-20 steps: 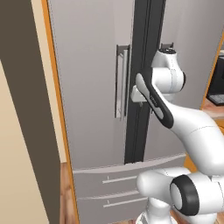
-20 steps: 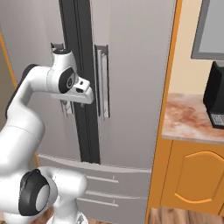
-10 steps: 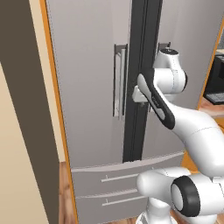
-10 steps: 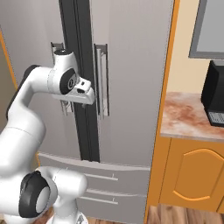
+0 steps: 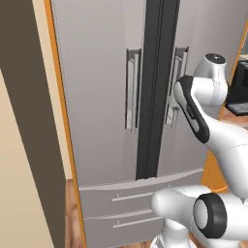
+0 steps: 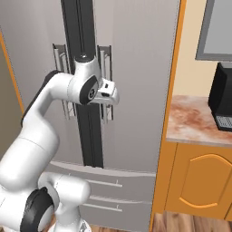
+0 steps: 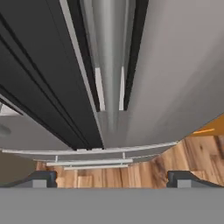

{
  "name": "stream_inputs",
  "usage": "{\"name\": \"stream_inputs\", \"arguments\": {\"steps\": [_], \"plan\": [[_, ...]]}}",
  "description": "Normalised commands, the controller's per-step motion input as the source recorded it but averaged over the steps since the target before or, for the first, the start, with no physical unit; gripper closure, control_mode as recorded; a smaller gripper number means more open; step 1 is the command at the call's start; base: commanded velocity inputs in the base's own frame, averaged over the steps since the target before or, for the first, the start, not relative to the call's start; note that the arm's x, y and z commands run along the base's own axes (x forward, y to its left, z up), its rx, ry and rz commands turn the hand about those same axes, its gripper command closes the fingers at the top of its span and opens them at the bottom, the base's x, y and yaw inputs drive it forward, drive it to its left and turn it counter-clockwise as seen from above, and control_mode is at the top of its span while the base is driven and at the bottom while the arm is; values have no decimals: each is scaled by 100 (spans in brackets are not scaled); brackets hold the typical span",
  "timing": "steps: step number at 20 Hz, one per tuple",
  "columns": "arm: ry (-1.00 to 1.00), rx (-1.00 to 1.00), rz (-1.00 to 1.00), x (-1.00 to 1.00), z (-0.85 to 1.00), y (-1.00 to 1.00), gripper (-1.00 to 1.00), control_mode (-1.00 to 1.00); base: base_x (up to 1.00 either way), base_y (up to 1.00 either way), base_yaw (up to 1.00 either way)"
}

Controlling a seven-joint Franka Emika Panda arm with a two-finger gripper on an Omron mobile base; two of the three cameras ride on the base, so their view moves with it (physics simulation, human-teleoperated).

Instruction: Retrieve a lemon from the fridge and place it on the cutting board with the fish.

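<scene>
Kitchen view has shifted with the base since a second ago. Fridge (image 6: 131, 68) doors remain closed, so the lemon cannot be seen. Gripper (image 7: 112, 177), fingers spread and empty, faces the right door handle (image 7: 109, 65); grasping appears next.

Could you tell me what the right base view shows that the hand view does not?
The right base view alone takes in the counter, the dark coffee machine standing on it, the orange cabinet below and the white arm. The hand view alone shows the two finger tips set wide apart. Both show the fridge, its doors shut, its right door handle and the drawers.
</scene>
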Motion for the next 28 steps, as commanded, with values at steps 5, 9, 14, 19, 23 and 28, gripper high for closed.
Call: {"name": "stream_inputs", "arguments": {"steps": [5, 9, 14, 19, 23, 28], "plan": [[-22, 0, 1, 44, 0, -13, -100, -100, 0, 0, 0], [-15, 0, 2, 64, 0, 0, -100, -100, 0, 0, 0], [0, 0, 0, 46, 0, 0, -100, -100, 0, 0, 0], [4, 0, 0, 44, 0, 0, -100, -100, 0, 0, 0], [0, 0, 0, 46, 0, 3, -100, -100, 0, 0, 0], [-12, 0, 0, 7, 0, 30, -100, -100, 0, 0, 0]]}}
